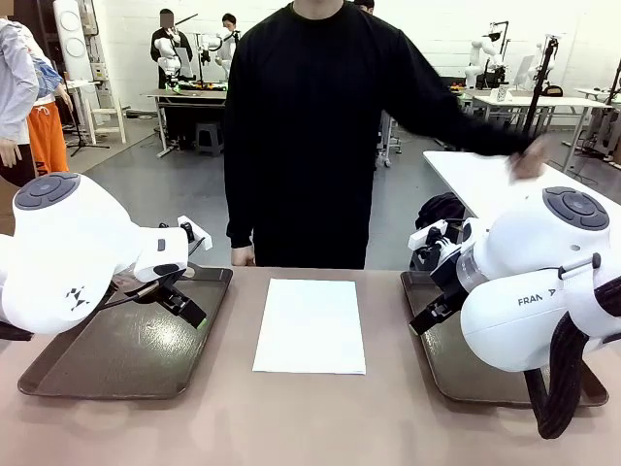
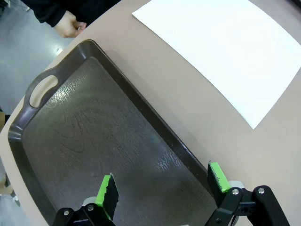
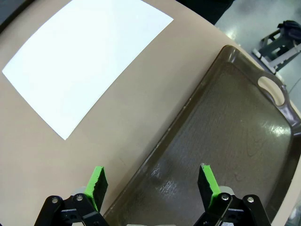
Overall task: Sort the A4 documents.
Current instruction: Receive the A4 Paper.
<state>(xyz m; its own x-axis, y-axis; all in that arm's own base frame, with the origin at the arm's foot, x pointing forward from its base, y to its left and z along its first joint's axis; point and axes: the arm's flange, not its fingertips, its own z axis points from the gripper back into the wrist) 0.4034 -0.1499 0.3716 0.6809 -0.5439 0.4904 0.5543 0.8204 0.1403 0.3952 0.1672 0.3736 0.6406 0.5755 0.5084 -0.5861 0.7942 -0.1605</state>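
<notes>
A white A4 sheet [image 1: 310, 325] lies flat on the brown table between two dark brown trays. My left gripper [image 1: 184, 303] hovers open over the left tray [image 1: 107, 354], which has nothing in it. In the left wrist view the open gripper [image 2: 161, 175] hangs above the tray [image 2: 84, 132], with the sheet [image 2: 225, 52] beyond its rim. My right gripper [image 1: 427, 318] hovers open at the inner edge of the right tray [image 1: 456, 364]. The right wrist view shows the open gripper [image 3: 151, 170] straddling the rim of that tray [image 3: 235, 122], beside the sheet [image 3: 84, 61].
A person in black stands at the far side, one hand [image 1: 243, 255] at the table edge near the left tray's handle [image 2: 41, 89]. The other arm reaches to a white table [image 1: 475, 180] at the right.
</notes>
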